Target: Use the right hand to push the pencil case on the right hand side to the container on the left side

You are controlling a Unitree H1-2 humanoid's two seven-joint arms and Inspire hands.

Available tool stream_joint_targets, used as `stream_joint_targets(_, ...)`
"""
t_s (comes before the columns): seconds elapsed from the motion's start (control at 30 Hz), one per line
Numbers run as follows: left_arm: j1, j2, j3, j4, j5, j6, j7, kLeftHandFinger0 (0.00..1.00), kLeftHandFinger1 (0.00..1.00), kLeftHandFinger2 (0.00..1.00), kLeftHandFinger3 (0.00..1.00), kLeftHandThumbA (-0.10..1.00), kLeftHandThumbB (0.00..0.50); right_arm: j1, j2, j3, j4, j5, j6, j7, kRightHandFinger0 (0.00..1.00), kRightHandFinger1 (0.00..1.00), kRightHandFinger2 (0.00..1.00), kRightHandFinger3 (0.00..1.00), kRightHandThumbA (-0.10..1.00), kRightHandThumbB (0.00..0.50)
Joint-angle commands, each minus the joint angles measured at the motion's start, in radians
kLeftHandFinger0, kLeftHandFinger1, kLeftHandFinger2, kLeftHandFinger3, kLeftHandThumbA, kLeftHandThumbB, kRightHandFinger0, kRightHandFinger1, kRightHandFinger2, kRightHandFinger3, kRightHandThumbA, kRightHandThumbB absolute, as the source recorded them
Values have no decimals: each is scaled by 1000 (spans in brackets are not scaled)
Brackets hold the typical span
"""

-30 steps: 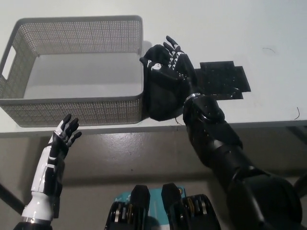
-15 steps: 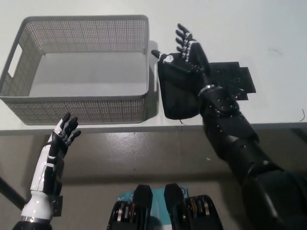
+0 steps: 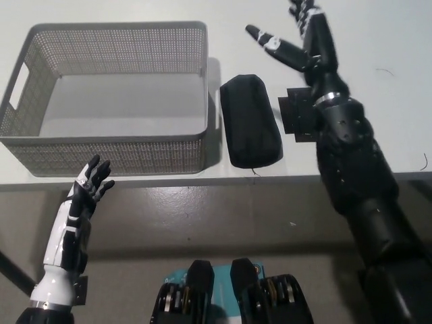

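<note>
A black pencil case lies on the white table, close to the right wall of the grey mesh container, with a narrow gap between them. My black right hand is open, lifted up and to the right of the case, not touching it. Its fingers spread toward the top edge of the picture. My white left hand rests open at the lower left, below the table's front edge.
A flat black mat lies on the table right of the pencil case, partly under my right forearm. The container is empty inside. The table's front edge runs just below the case and container.
My right hand has lifted off the pencil case and moved up and to the right. The case now lies uncovered beside the container. The left hand has stayed put.
</note>
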State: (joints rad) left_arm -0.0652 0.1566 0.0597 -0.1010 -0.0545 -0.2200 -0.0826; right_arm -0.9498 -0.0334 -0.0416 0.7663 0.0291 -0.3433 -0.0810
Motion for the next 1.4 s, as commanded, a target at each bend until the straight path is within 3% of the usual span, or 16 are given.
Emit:
stream_joint_targets(0.0,-29,22,6,-32,-1,-7,-8,1000,1000,1000,1000,1000,46,89,-62,-13,-436,-6,96,29,1000,1000,1000,1000,1000,261)
stream_joint_targets(0.1,-32,25,7,-39,4,3,-7,1000,1000,1000,1000,1000,58,210,-86,-14,-664,20,166,58,1000,1000,1000,1000,1000,271)
stream_joint_targets(0.23,-49,28,4,-34,5,2,-10,1000,1000,1000,1000,1000,59,361,-112,-21,-838,55,183,78,1000,1000,1000,1000,1000,313)
stream_joint_targets(0.3,-55,32,5,-35,12,3,-9,1000,1000,1000,1000,1000,62,436,-132,-21,-892,63,174,92,1000,1000,1000,1000,1000,278)
stream_joint_targets(0.47,-69,40,8,-31,-4,-3,-18,1000,1000,1000,1000,1000,49,603,-165,-21,-997,118,180,115,1000,1000,1000,1000,1000,243)
stream_joint_targets(0.6,-76,41,12,-36,2,3,-12,1000,1000,1000,1000,1000,54,708,-181,-19,-1008,113,134,122,1000,1000,1000,1000,1000,210)
stream_joint_targets(0.67,-75,42,11,-35,11,-5,-11,1000,1000,1000,1000,1000,31,747,-189,-11,-992,108,107,131,1000,1000,1000,1000,1000,187)
stream_joint_targets(0.87,-62,32,3,-36,21,-8,-5,1000,1000,1000,1000,1000,50,829,-194,21,-964,94,102,153,1000,1000,1000,1000,1000,147)
stream_joint_targets(0.93,-52,29,4,-40,16,-17,-4,1000,1000,1000,1000,1000,55,854,-200,36,-949,101,89,173,1000,1000,1000,1000,1000,143)
stream_joint_targets(1.07,-58,31,11,-38,11,-17,-1,1000,1000,1000,1000,1000,48,872,-186,58,-918,135,136,198,1000,1000,1000,1000,1000,188)
stream_joint_targets(1.3,-62,32,14,-20,4,-26,-4,1000,1000,1000,1000,1000,48,858,-160,65,-867,136,117,206,1000,1000,1000,1000,1000,139)
stream_joint_targets(1.37,-60,31,14,-19,5,-30,-4,1000,1000,1000,1000,998,37,851,-156,63,-865,141,130,204,1000,1000,1000,1000,1000,155)
